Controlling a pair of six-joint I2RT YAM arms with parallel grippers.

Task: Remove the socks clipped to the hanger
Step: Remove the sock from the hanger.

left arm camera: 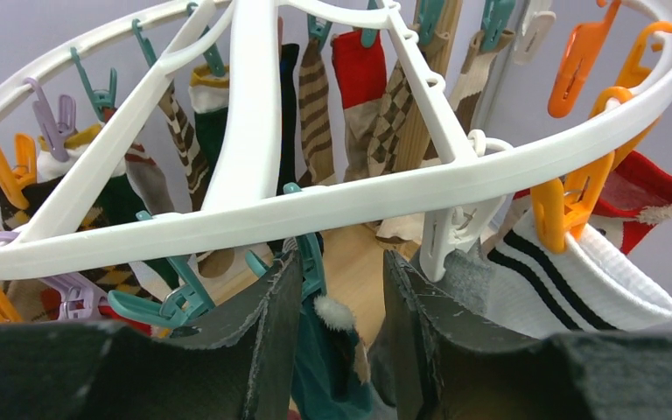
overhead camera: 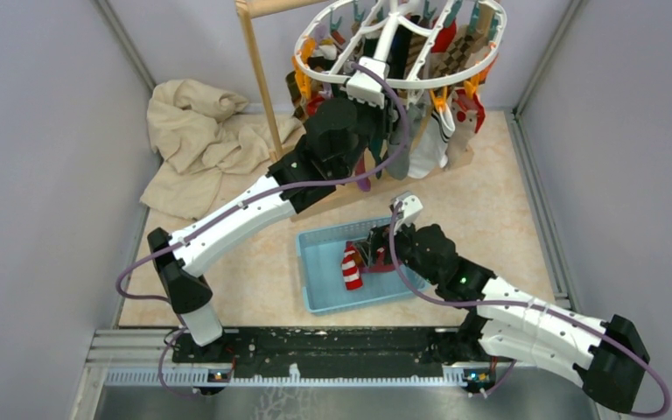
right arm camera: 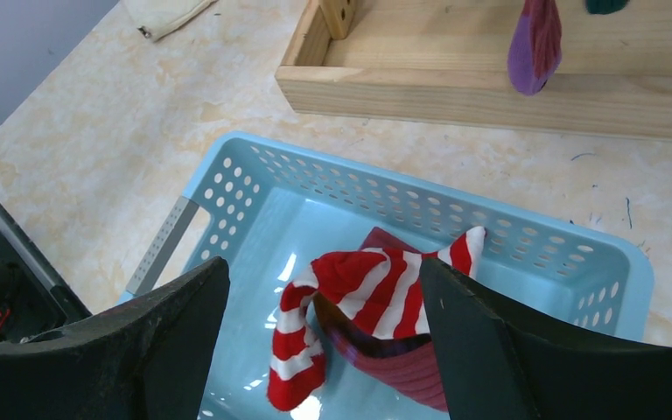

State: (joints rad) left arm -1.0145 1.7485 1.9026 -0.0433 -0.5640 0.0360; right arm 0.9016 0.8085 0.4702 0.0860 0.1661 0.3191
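Note:
The white oval hanger (overhead camera: pixel 420 83) hangs from the stand at the back, with many socks (overhead camera: pixel 433 140) clipped to it. In the left wrist view its white bars (left arm camera: pixel 254 114) cross overhead, with striped, argyle and red socks (left arm camera: pixel 359 70) behind. My left gripper (overhead camera: pixel 392 118) is up under the hanger's near rim. It is partly closed, with a teal sock (left arm camera: pixel 337 367) hanging from a teal clip (left arm camera: pixel 308 254) between its jaws. My right gripper (overhead camera: pixel 372 249) is open and empty (right arm camera: pixel 324 280) above a red-and-white striped sock (right arm camera: pixel 376 289) lying in the blue basket (right arm camera: pixel 254 166).
The light wooden stand (overhead camera: pixel 258 79) has a box base (right arm camera: pixel 490 87) just behind the basket (overhead camera: pixel 315 280). A beige cloth (overhead camera: pixel 197 140) lies heaped at the back left. A white sock with black stripes (left arm camera: pixel 595 280) hangs right of my left gripper. Grey walls close both sides.

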